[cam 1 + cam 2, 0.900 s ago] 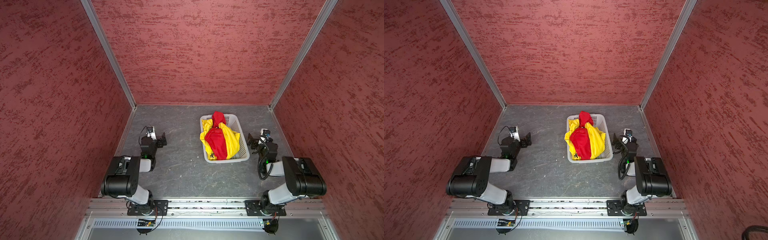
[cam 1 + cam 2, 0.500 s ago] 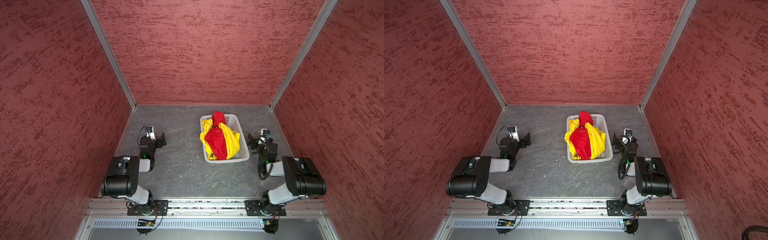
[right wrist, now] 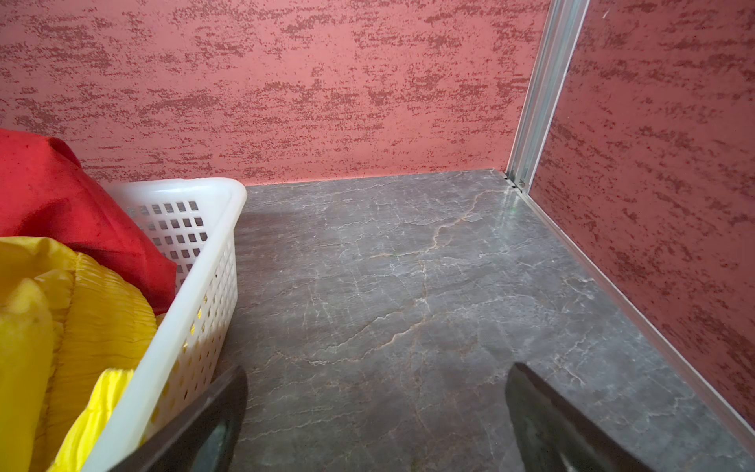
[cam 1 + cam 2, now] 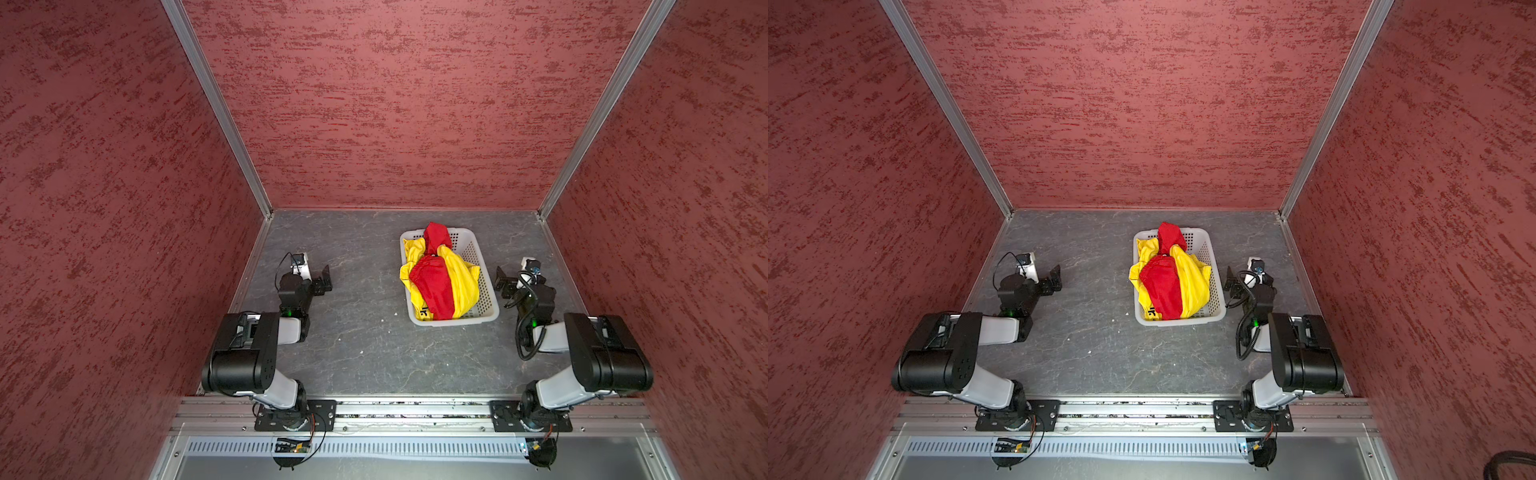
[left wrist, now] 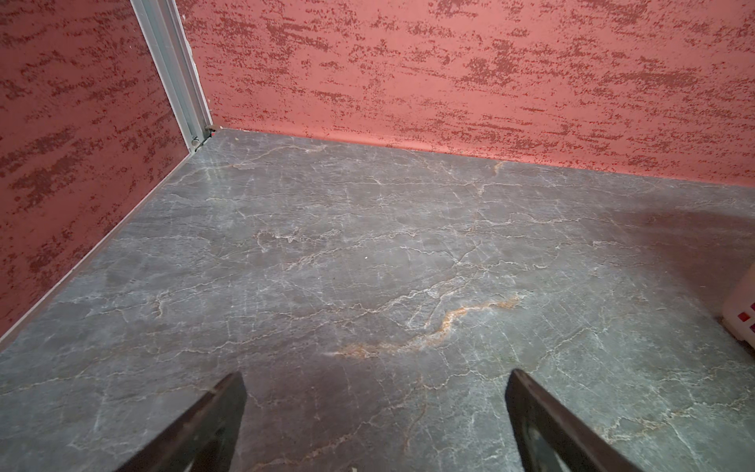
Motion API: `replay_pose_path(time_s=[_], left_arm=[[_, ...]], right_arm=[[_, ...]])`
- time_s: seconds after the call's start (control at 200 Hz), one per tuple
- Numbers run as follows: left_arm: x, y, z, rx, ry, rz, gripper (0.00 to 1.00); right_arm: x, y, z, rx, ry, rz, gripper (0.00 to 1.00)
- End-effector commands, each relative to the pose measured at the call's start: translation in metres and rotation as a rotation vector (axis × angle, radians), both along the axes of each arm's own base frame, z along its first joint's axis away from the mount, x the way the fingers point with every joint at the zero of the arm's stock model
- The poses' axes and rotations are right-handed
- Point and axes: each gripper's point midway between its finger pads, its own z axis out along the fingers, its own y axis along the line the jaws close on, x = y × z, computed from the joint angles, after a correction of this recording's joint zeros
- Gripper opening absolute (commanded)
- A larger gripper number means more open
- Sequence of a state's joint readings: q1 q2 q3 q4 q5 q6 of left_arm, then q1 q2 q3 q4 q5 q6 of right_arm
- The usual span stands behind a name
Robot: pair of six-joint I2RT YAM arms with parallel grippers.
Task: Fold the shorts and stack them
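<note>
Both pairs are wadded up together in the basket, neither one folded. The red shorts are draped over the top of the yellow shorts, with a red lump poking up past the far rim. The yellow fabric bulges over the rim on the side facing the left arm, and there's a bit of black print showing near the front corner. The basket itself sits on the table, right of center and toward the back.

The right gripper is parked low just beside the basket's outer wall, not touching the fabric. Its jaws are spread wide, and the wrist view shows nothing but bare table between them. The left gripper is well apart from the basket on the other side of the table, also low, also spread wide with nothing in it. Textured red walls box in three sides.
</note>
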State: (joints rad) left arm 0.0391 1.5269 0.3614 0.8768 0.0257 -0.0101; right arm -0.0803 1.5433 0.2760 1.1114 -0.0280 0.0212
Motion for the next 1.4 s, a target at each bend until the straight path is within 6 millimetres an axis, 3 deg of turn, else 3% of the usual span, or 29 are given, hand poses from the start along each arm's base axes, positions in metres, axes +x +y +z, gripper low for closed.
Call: replay_pose_path(time_s=[0.0,0.16,0.271,0.366,0.431,0.626,0.696,0.817,0.942,1.037,1.157,1.247,1.398], left_arm=[[0.006,0.0,0.011,0.013,-0.033,0.004,1.0],[0.014,0.009,0.036,0.045,0.066,0.097,1.0],[0.016,0.027,0.062,0.008,0.093,0.284,0.99],[-0.007,0.052,0.09,-0.055,0.089,0.621,1.0],[-0.025,0.056,0.107,-0.087,0.11,0.729,1.0],[-0.015,0.01,0.148,-0.288,0.102,0.417,1.0],[-0.008,-0.013,0.154,-0.371,0.134,0.256,0.99],[-0.003,-0.046,0.157,-0.414,0.228,0.099,0.89],[-0.004,-0.069,0.149,-0.403,0.325,0.034,0.8],[-0.008,-0.084,0.142,-0.386,0.371,-0.012,0.7],[-0.014,-0.093,0.132,-0.37,0.402,-0.029,0.69],[-0.016,-0.099,0.123,-0.385,0.426,-0.04,0.72],[-0.017,-0.111,0.112,-0.421,0.442,-0.087,0.74]], right_arm=[[0.004,-0.011,0.022,0.022,-0.05,-0.069,0.99],[0.005,-0.025,0.071,0.084,-0.033,-0.165,0.99],[-0.013,-0.031,0.094,0.176,-0.077,-0.257,0.99],[-0.03,-0.025,0.108,0.251,-0.079,-0.267,0.99],[-0.037,-0.018,0.111,0.278,-0.027,-0.273,0.99],[-0.04,0.012,0.078,0.318,0.275,-0.205,0.98],[-0.037,0.017,0.067,0.32,0.341,-0.2,0.92],[-0.014,0.03,0.043,0.33,0.5,-0.164,0.68],[0.02,0.051,0.024,0.386,0.629,-0.099,0.24],[0.046,0.056,0.016,0.41,0.658,-0.094,0.05],[0.074,0.058,0.007,0.428,0.696,-0.094,0.03],[0.095,0.069,0.002,0.472,0.708,-0.048,0.23],[0.127,0.096,-0.006,0.579,0.709,0.063,0.32]])
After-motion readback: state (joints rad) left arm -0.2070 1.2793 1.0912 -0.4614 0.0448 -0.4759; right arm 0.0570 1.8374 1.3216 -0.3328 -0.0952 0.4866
